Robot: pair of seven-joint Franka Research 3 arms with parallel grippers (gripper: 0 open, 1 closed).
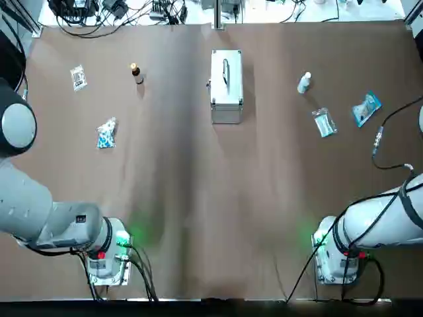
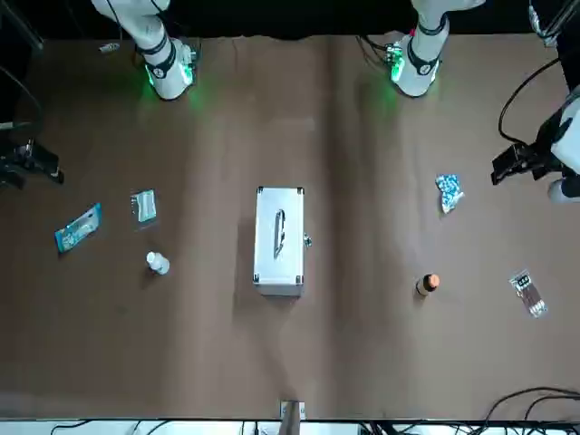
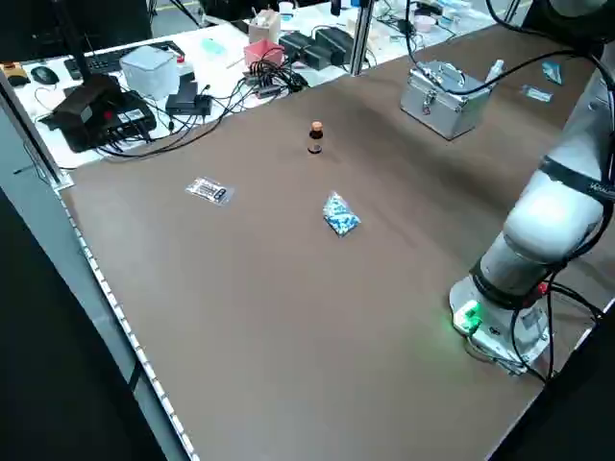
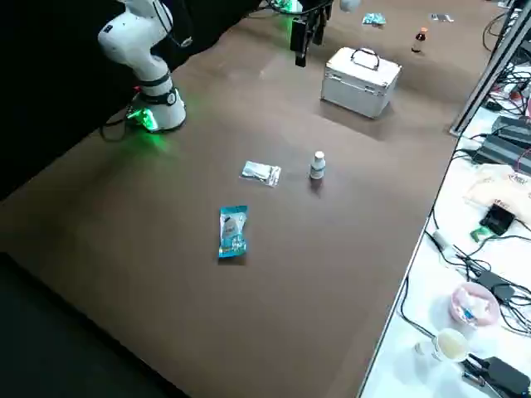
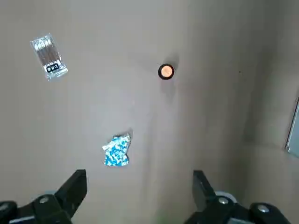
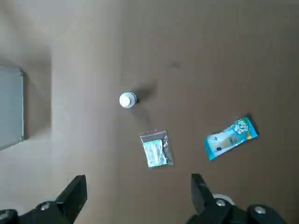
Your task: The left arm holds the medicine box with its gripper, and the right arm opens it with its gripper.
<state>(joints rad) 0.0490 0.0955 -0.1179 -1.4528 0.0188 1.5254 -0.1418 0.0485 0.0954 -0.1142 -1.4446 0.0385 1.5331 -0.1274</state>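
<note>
Step in hand: none begun; this is the pre-approach.

The medicine box (image 1: 226, 86), a silver case with a handle (image 1: 225, 71) on its lid, stands shut at the far middle of the counter (image 1: 198, 198). Nothing touches it.

Left end effector (image 5: 138, 193): fingers spread wide, holding nothing, high over the counter on the robot's left, with a sliver of the case at the edge of its wrist view. Right end effector (image 6: 136, 193): likewise wide open and empty, high over the robot's right side. Both are well apart from the case.

Next move, as I judge it: the left arm must travel in and clamp the case body, so the right can work the lid.

Views compared: only the wrist views show the finger spread, and the top view cuts both end effectors out. The front view shows a small fitting (image 2: 308, 240) on the case's side, probably the latch, though it is too small to be sure.
</note>
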